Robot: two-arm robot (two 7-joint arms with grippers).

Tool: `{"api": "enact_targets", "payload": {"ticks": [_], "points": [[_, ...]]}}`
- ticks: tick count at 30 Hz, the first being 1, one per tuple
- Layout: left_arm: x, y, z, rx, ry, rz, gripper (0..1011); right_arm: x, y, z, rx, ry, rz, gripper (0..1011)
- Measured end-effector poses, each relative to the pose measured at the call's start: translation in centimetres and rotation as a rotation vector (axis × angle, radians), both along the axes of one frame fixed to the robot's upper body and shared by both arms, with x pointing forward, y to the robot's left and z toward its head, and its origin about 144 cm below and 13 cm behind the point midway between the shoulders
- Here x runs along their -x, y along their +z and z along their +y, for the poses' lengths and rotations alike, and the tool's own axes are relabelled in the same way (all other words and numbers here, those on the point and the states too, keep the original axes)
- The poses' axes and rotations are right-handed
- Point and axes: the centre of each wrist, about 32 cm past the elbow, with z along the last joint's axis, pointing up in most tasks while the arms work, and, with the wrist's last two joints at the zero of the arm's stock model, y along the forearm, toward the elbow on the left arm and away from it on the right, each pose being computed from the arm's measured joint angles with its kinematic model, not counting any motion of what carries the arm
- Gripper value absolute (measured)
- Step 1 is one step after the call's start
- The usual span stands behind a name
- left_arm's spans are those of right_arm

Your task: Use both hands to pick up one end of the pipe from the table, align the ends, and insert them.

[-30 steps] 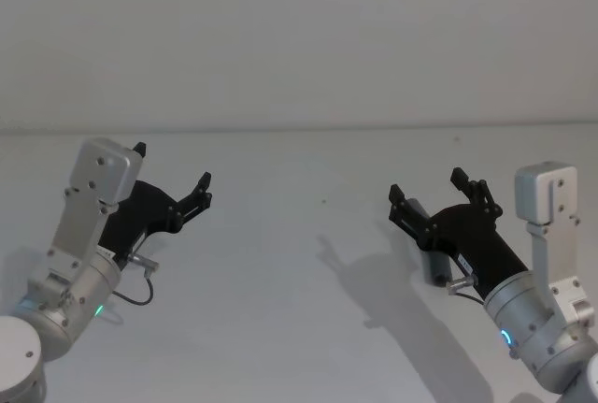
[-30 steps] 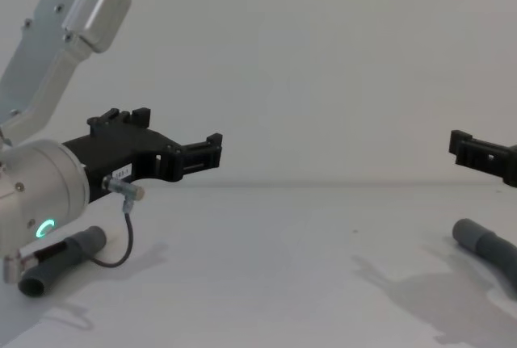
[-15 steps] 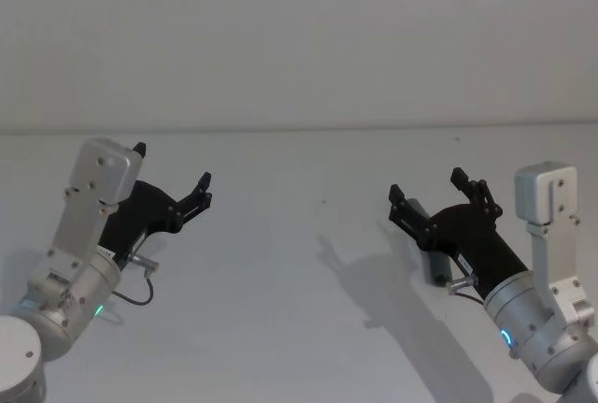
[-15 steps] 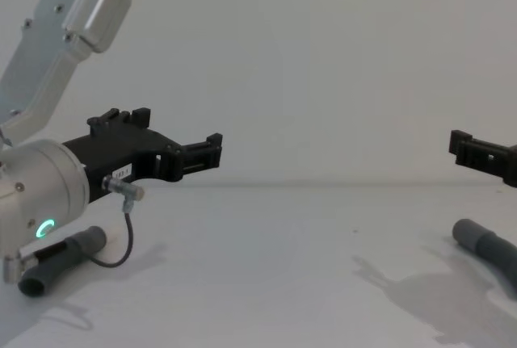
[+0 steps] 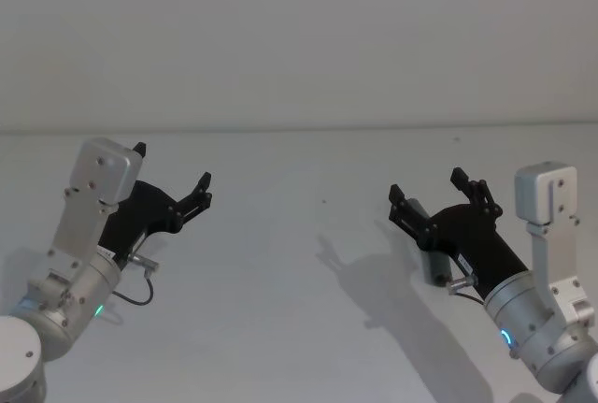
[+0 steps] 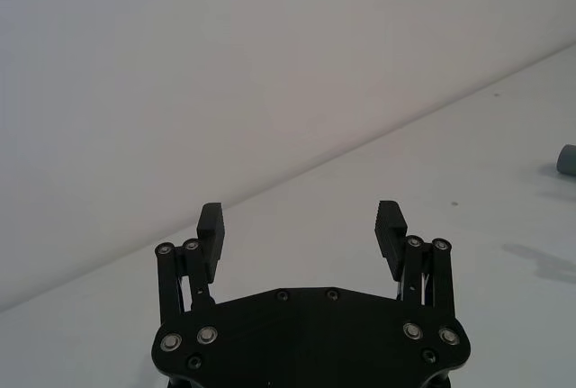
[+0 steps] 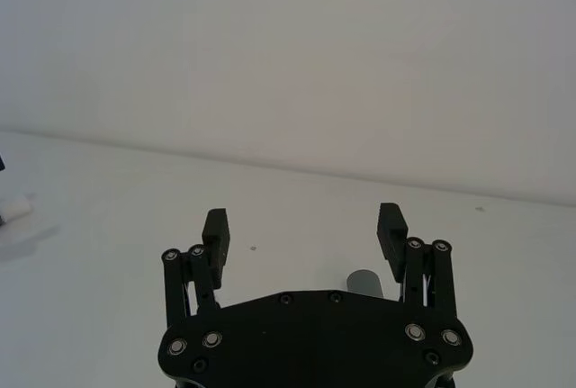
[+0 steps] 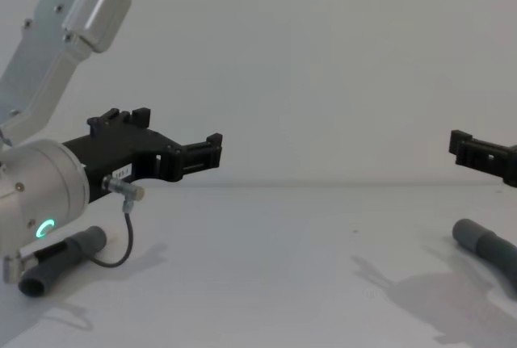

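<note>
Left gripper [image 5: 172,165] and right gripper [image 5: 427,185] hover with fingers apart, open table [image 5: 280,235] between them.

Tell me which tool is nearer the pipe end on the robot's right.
Right. The right tool hovers open well above that end; the left tool is far across the table.

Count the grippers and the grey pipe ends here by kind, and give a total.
Grippers: 2, the left gripper and the right gripper, jaws open.
Grey pipe ends: 2, the left end and the right end, on the table.
Total: 4.
</note>
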Motion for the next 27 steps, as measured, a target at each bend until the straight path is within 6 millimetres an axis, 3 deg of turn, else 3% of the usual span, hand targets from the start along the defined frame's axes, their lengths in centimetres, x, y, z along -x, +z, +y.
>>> {"api": "enact_targets", "payload": {"ticks": [12, 27], "points": [[0.0, 0.3, -0.1, -0.013, 0.006, 0.008, 1001, 0.0, 0.0, 0.0, 0.000, 0.000, 0.000, 1000], [0.2, 2.8, 1.2, -0.073, 0.063, 0.057, 1001, 0.0, 0.0, 0.0, 0.000, 0.000, 0.000, 1000]]}}
